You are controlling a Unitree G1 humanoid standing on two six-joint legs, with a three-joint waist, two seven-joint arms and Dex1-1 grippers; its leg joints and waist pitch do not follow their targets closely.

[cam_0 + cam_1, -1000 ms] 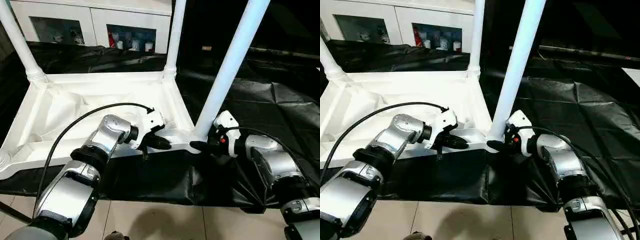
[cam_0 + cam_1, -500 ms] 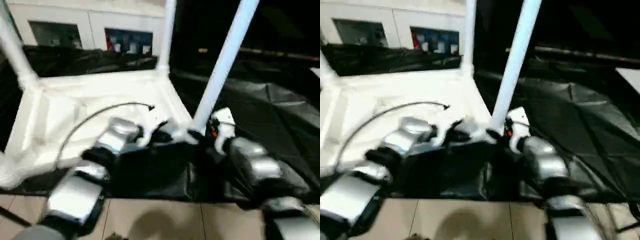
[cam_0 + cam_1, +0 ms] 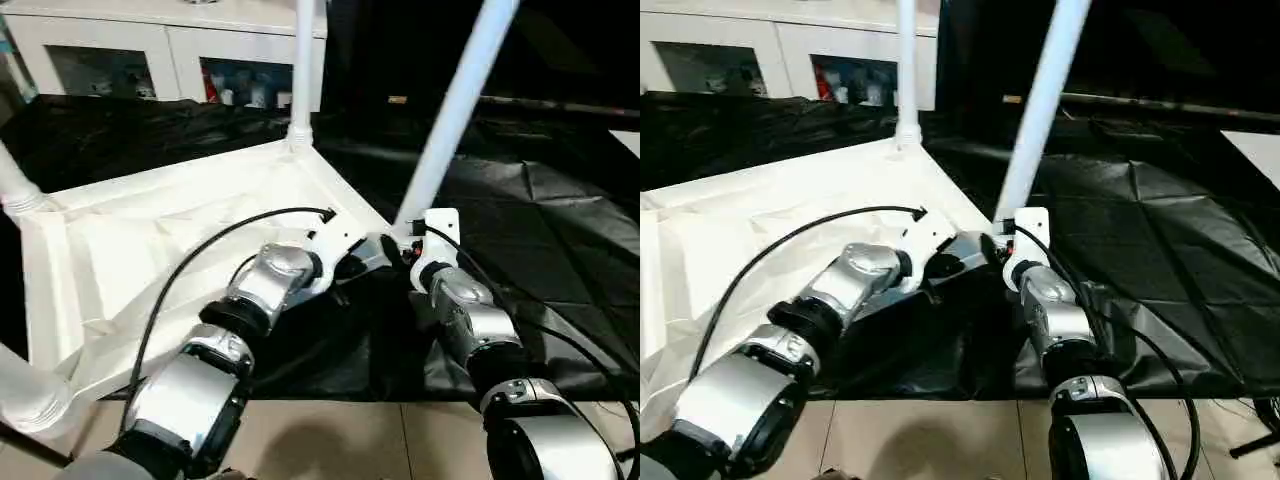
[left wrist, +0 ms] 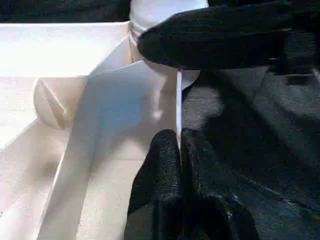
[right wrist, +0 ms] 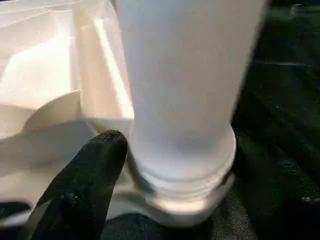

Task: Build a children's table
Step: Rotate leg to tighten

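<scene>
The white tabletop [image 3: 150, 250] lies upside down on a black sheet, turned at an angle to me. A long white leg [image 3: 455, 110] rises from its near right corner socket, slanting right. Another leg [image 3: 303, 60] stands at the far corner, one [image 3: 12, 175] at the left, and one [image 3: 30, 395] lies low at the near left. My left gripper [image 3: 352, 268] is shut on the tabletop's thin rim [image 4: 178, 100] close to that corner. My right gripper [image 3: 400, 243] sits at the base of the near right leg [image 5: 185, 75], right beside its collar.
A white glass-fronted cabinet [image 3: 120, 40] stands behind the table. The black sheet [image 3: 560, 230] spreads wide to the right, with creases. Beige floor tiles [image 3: 330, 440] show along the sheet's near edge. A black cable [image 3: 200, 250] arcs over my left forearm.
The view has shifted. The tabletop has also swung round, its left side now nearer me. Both grippers stay at the near right corner and stand closer together.
</scene>
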